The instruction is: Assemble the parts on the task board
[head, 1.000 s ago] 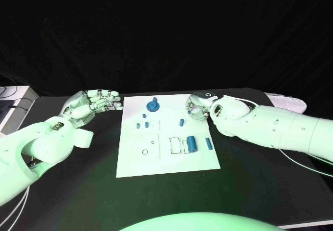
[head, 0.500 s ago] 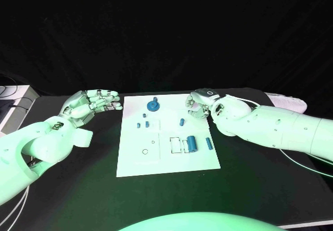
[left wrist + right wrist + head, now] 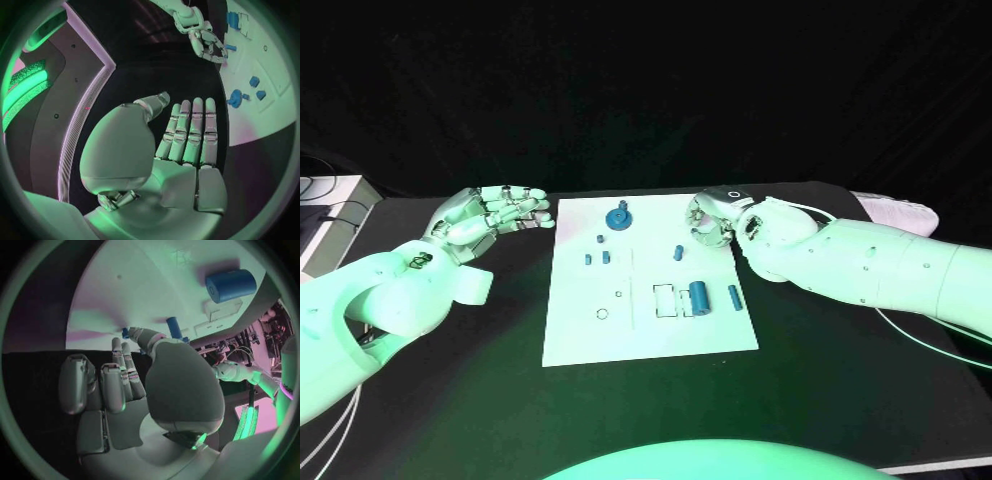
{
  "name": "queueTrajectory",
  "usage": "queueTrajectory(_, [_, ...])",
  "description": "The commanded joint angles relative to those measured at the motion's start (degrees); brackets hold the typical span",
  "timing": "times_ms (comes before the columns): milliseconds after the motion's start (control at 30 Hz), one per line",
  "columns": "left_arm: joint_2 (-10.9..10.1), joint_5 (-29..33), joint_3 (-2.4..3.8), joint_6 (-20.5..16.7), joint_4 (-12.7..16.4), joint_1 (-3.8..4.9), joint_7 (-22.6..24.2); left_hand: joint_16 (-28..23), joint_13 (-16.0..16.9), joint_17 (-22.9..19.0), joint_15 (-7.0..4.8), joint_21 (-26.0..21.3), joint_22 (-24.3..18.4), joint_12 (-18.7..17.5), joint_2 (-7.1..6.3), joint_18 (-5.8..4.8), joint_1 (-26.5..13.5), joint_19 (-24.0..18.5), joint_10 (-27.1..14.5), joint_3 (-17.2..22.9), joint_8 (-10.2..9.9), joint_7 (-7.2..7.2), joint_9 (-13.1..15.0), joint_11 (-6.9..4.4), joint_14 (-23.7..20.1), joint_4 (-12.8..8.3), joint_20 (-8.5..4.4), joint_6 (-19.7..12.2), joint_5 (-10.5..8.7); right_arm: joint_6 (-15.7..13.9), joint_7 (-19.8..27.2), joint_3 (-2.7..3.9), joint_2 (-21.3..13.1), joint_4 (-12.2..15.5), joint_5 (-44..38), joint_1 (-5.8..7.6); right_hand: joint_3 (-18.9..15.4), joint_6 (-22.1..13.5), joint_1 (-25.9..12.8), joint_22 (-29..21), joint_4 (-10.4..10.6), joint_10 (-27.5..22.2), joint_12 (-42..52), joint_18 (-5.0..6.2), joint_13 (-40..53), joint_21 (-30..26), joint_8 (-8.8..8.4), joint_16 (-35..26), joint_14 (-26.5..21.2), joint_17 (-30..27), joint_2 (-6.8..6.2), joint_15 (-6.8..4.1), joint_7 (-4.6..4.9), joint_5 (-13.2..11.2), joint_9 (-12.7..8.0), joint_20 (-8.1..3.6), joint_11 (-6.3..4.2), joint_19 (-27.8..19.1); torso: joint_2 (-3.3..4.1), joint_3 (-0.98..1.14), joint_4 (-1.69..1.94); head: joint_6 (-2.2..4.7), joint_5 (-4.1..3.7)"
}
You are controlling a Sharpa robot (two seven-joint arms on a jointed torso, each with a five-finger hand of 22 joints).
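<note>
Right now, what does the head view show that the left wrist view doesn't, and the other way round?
Head view alone: the whole task board with the big blue cylinder lying beside a slim blue pin.
Left wrist view alone: the left hand from behind, fingers straight and apart, holding nothing.
Both: the right hand at the board's edge and the round blue gear piece.

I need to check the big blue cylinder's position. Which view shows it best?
The head view: the big blue cylinder lies on the white board among its neighbours. The right wrist view shows it close but distorted; the left wrist view barely.
</note>
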Motion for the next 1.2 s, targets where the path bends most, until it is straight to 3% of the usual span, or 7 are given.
queueTrajectory(33, [0.08, 0.35, 0.06, 0.36, 0.08, -0.01, 0.15, -0.37, 0.01, 0.06, 0.07, -0.31, -0.08, -0.26, 0.00, 0.22, 0.42, 0.46, -0.05, -0.43, -0.26, 0.29, -0.07, 0.27, 0.28, 0.02, 0.12, 0.04, -0.24, 1.91, 0.12, -0.03, 0.19, -0.15, -0.34, -0.15, 0.39, 0.32, 0.35, 4.89, -0.07, 0.43, -0.03, 1.05, -0.12, -0.01, -0.24, -0.24, 2.31, -0.03, 0.38, 0.07, 0.03, 0.33, -0.07, -0.05, -0.12, 1.10, 0.00, 0.04, -0.01, -0.06, 0.17])
queueTrajectory(367, [0.09, 0.31, 0.06, 0.42, 0.09, -0.02, 0.08, -0.37, 0.01, 0.06, 0.07, -0.31, -0.08, -0.26, 0.00, 0.22, 0.42, 0.46, -0.05, -0.43, -0.26, 0.29, -0.07, 0.27, 0.28, 0.02, 0.12, 0.04, -0.24, 2.66, 0.30, -0.11, 0.54, -0.45, -0.26, -0.49, 1.84, 2.24, 0.86, 5.27, -0.26, 3.38, 0.15, 0.93, -0.77, 0.57, 0.50, -0.06, 2.42, 0.14, 1.48, -0.46, -0.61, 0.59, 0.21, -0.49, -0.82, 1.40, -0.04, 0.01, -0.07, -0.22, 0.29])
queueTrajectory(433, [0.09, 0.29, 0.06, 0.42, 0.08, -0.02, 0.07, -0.37, 0.01, 0.06, 0.07, -0.31, -0.08, -0.26, 0.00, 0.22, 0.42, 0.46, -0.05, -0.43, -0.26, 0.29, -0.07, 0.27, 0.28, 0.02, 0.12, 0.04, -0.24, 2.81, 0.29, -0.13, 0.57, -0.48, -0.25, -0.58, 2.64, 2.71, 1.17, 5.38, -0.54, 4.19, -0.07, 0.89, -0.99, 0.71, 0.70, -0.03, 2.44, 0.16, 1.86, -0.66, -0.77, -1.47, 0.32, -0.71, -1.03, 1.48, -0.03, 0.04, -0.05, -0.26, 0.27])
queueTrajectory(700, [0.09, 0.26, 0.06, 0.40, 0.08, -0.03, 0.00, -0.52, 0.02, 0.11, 0.09, -0.44, -0.21, -0.33, 0.05, 0.22, 0.48, 0.51, -0.04, -0.43, -0.27, 0.30, -0.09, 0.28, 0.30, 0.00, 0.13, 0.06, -0.25, 2.51, -0.10, -0.16, 0.59, -0.29, -0.84, -0.74, 5.11, 4.49, 2.74, 5.80, -2.37, 7.22, -0.01, 0.77, -0.98, 1.23, 1.90, 0.03, 2.49, 0.18, 3.96, -1.35, -1.28, -3.68, 1.20, -1.38, -1.81, 1.69, -0.01, 0.03, -0.03, -0.25, 0.29])
queueTrajectory(900, [0.11, 0.22, 0.06, 0.42, 0.04, -0.03, -0.05, -0.52, 0.02, 0.11, 0.09, -0.44, -0.21, -0.33, 0.05, 0.22, 0.48, 0.51, -0.04, -0.43, -0.27, 0.30, -0.09, 0.28, 0.30, 0.00, 0.13, 0.06, -0.25, -0.43, -1.11, -0.17, 0.56, 0.15, -2.12, -0.83, 7.19, 4.85, 3.34, 6.48, -4.13, 8.65, -0.23, 0.56, -0.85, 2.21, 2.48, 0.28, 2.61, 0.58, 5.04, -1.63, -1.46, -5.64, 1.87, -1.68, -2.10, 1.97, 0.02, 0.06, -0.07, -0.30, 0.29])
queueTrajectory(1200, [0.19, 0.18, 0.06, 0.21, -0.23, -0.06, -0.14, -0.93, 0.01, 0.22, 0.15, -0.72, -0.50, -0.57, 0.08, 0.22, 0.54, 0.67, -0.17, -0.48, -0.29, 0.35, -0.13, 0.35, 0.28, -0.01, 0.14, 0.11, -0.25, -7.26, -2.23, -0.14, -0.12, 1.45, -2.10, -0.91, 7.60, 4.89, 3.28, 6.82, -4.41, 8.84, -0.31, 0.44, -0.83, 2.76, 2.58, 0.39, 2.66, 0.78, 5.16, -1.67, -1.50, -6.28, 2.01, -1.71, -2.14, 2.12, -0.08, 0.09, -0.06, -0.24, 0.43])
